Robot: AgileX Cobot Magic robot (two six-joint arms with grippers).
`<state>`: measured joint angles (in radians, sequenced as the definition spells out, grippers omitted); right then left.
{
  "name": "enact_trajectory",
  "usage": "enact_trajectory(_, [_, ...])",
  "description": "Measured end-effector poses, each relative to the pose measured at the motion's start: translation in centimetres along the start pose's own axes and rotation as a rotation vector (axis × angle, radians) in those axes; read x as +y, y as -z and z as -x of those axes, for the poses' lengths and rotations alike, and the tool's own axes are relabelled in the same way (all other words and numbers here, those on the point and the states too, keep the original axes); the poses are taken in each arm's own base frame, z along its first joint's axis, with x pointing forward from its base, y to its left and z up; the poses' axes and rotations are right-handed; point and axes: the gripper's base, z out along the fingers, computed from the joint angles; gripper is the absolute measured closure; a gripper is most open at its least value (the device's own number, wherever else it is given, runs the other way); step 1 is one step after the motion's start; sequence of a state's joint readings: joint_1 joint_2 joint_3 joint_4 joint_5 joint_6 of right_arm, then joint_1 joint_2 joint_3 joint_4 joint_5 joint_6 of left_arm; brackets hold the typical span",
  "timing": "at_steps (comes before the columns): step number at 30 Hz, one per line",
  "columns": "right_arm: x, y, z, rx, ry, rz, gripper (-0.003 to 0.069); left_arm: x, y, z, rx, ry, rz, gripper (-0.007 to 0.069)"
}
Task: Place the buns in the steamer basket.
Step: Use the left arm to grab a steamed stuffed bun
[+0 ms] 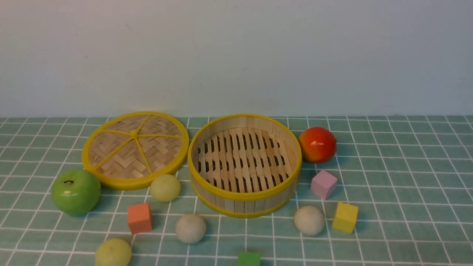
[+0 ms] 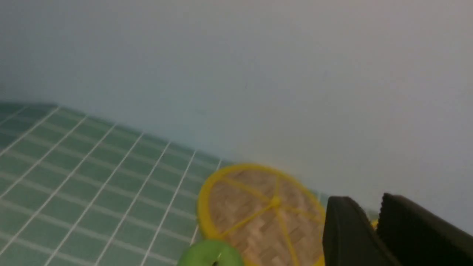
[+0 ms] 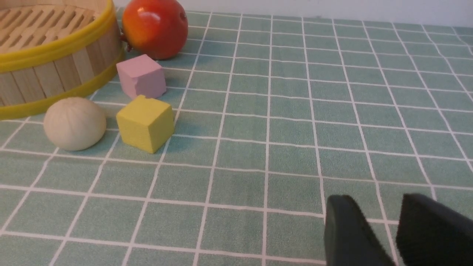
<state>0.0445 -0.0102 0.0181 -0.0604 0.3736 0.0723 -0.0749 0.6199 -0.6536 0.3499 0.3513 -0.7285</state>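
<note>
While gripping nothing, showing L gripper point(image 2: 374, 208) & R gripper point(image 3: 380, 207) w/ fingers slightly apart; seeing 2 yellow-green buns point(image 1: 165, 187) point(image 1: 113, 252) lying front-left of steamer basket point(image 1: 244, 202), 2 off-white buns point(image 1: 190, 228) point(image 1: 309, 220) lying in front, all outside on cloth point(image 1: 388, 184).

White-gridded green cloth point(image 1: 406, 221), yellow-rimmed steamer basket point(image 1: 244, 201), off-white buns point(image 1: 309, 220), yellow-green buns point(image 1: 165, 187), green apple point(image 1: 75, 191)

The front view's lower edge cuts off the green cube point(image 1: 248, 259) and a yellow-green bun point(image 1: 113, 253). In the blurred left wrist view the green apple point(image 2: 210, 254) is cropped and the left gripper point(image 2: 366, 202) hides part of the woven lid point(image 2: 255, 210). The right wrist view crops the steamer basket point(image 3: 55, 70).
</note>
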Motion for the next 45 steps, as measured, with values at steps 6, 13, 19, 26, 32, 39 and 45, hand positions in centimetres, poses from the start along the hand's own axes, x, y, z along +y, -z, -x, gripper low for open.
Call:
enact_trajectory(6, [0.0,0.0,0.0,0.000,0.000,0.000,0.0420,0.6,-1.8,-2.1,0.141,0.055,0.060,0.0465])
enact_trajectory(13, [0.0,0.0,0.0,0.000,0.000,0.000,0.0420,0.6,-1.8,-5.1,0.319,0.047,0.071,0.0459])
enact_trajectory(19, [0.0,0.0,0.0,0.000,0.000,0.000,0.0420,0.3,-3.7,-6.8,0.471,0.014,0.119,0.0458])
enact_trajectory(26, [0.0,0.0,0.0,0.000,0.000,0.000,0.0419,-1.2,-9.5,-7.7,0.749,-0.057,0.224,0.0442])
enact_trajectory(32, [0.0,0.0,0.0,0.000,0.000,0.000,0.0419,-2.7,-14.2,-9.9,0.983,-0.143,0.175,0.0440])
enact_trajectory(39, [0.0,0.0,0.0,0.000,0.000,0.000,0.0419,-2.6,-17.2,-12.5,1.105,-0.181,0.194,0.0418])
enact_trajectory(45, [0.0,0.0,0.0,0.000,0.000,0.000,0.0419,-2.4,-17.7,-13.3,1.130,-0.176,0.211,0.0385])
